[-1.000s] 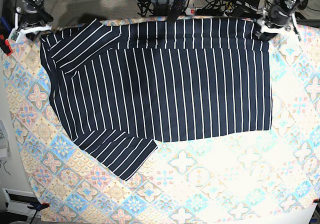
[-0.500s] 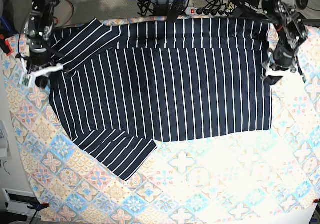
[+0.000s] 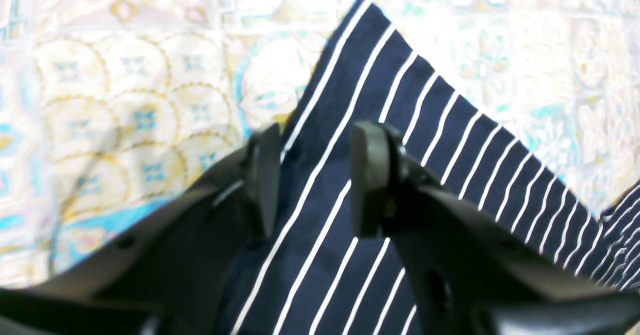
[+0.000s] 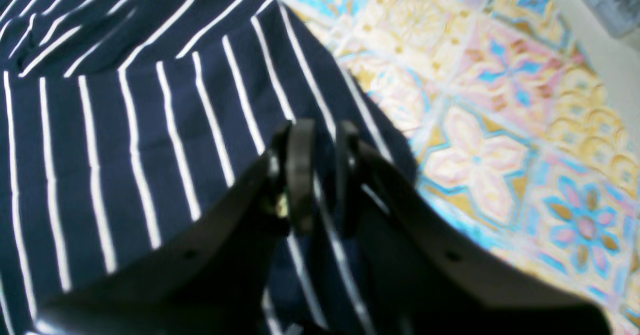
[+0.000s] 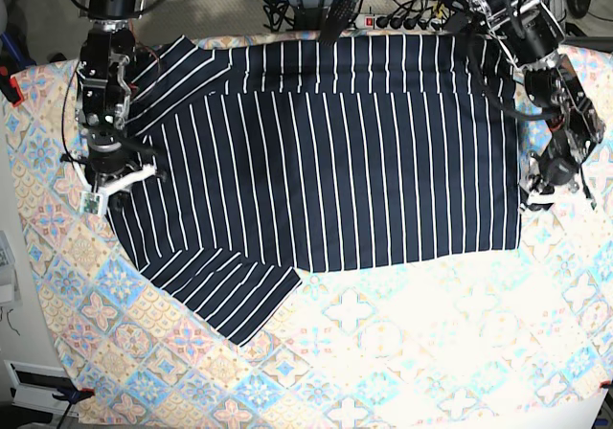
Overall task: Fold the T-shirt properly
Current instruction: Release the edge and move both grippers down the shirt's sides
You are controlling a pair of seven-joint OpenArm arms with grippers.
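T-shirt (image 5: 326, 151) lying flat on patterned cloth (image 5: 402, 352), top strip already folded over. Both arms having come down from shirt's top corners along its side edges. Left gripper (image 3: 312, 177) hovering over hem corner, jaws apart. Right gripper (image 4: 320, 170) at sleeve-side edge, jaws nearly together, grip unclear. Next fold probably starting.

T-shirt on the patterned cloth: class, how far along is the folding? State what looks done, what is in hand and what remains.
Done: the T-shirt lies spread on the patterned cloth, its far edge apparently turned over as a band, one sleeve tucked in.
In hand: the left claw, open, and the right claw, nearly shut, each sit at a side edge; no fabric looks lifted.
Left: the near sleeve still sticks out, and the body is unfolded.
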